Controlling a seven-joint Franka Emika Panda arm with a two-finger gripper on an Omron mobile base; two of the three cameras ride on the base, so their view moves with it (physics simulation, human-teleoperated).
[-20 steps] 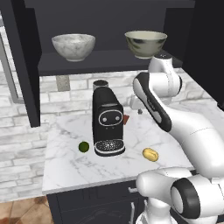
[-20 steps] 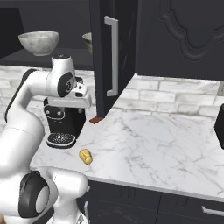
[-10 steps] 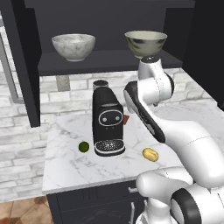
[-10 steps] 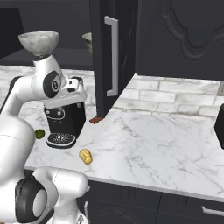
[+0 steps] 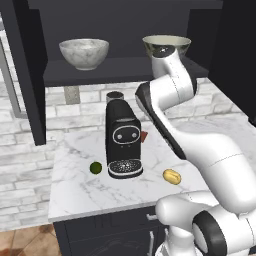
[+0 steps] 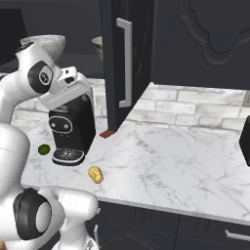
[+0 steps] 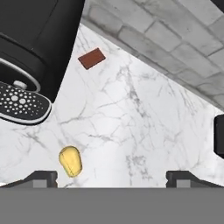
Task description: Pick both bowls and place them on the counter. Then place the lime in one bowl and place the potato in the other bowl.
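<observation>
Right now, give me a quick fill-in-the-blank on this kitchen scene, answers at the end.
1. Both bowls sit on the dark ____.
2. The lime lies on the counter to the ____ of the coffee machine, seen from the robot.
3. The potato is colored ____.
4. The gripper fingers stand ____.

Answers: shelf; left; yellow; open

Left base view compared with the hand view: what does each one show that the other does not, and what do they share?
The left base view alone has the two bowls on the dark shelf, white marbled bowl and olive-beige bowl, plus the lime. The hand view alone has the open hand with its fingertips. Both show the potato, the coffee machine and the counter.
</observation>
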